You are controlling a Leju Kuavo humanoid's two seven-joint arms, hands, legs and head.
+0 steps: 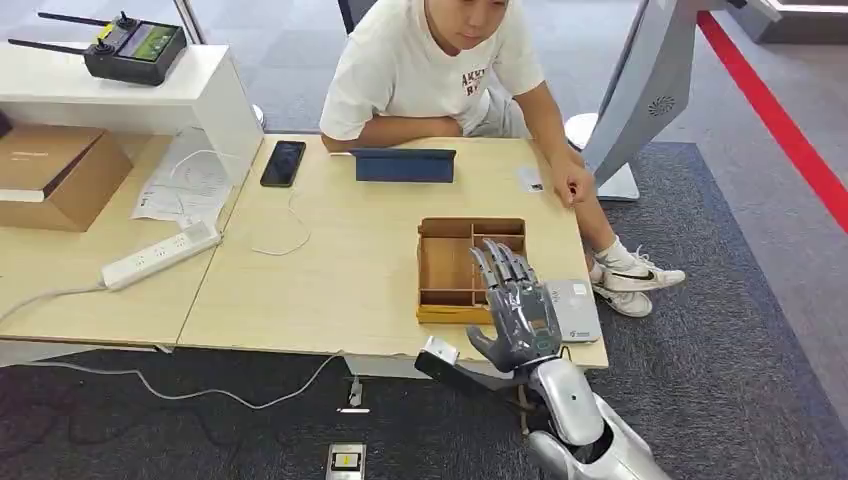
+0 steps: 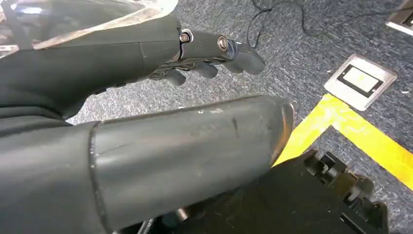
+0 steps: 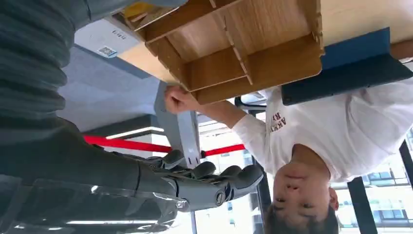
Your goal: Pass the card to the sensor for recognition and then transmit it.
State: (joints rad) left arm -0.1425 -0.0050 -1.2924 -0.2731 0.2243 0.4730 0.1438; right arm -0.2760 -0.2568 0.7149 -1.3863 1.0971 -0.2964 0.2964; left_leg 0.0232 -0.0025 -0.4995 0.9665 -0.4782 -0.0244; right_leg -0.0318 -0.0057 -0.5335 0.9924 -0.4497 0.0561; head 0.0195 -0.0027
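A small white card point(image 1: 530, 179) lies on the wooden table point(image 1: 330, 280) at its far right, beside the hand point(image 1: 574, 186) of a seated person. The flat grey sensor box point(image 1: 572, 310) sits at the near right corner, its labelled face point(image 3: 104, 39) also seen from the right wrist. My right hand point(image 1: 518, 310) is raised over the table's front edge between the sensor and a wooden divided tray point(image 1: 455, 313), fingers straight, apart and empty. My left hand point(image 2: 214, 53) hangs over the carpet, holding nothing.
A blue tablet case point(image 1: 404, 164) and a black phone point(image 1: 283, 163) lie at the far side. A power strip point(image 1: 160, 255), papers and a cardboard box point(image 1: 50, 175) occupy the left table. A grey stand point(image 1: 640, 100) rises beside the person. A floor socket point(image 2: 360, 80) sits by yellow tape.
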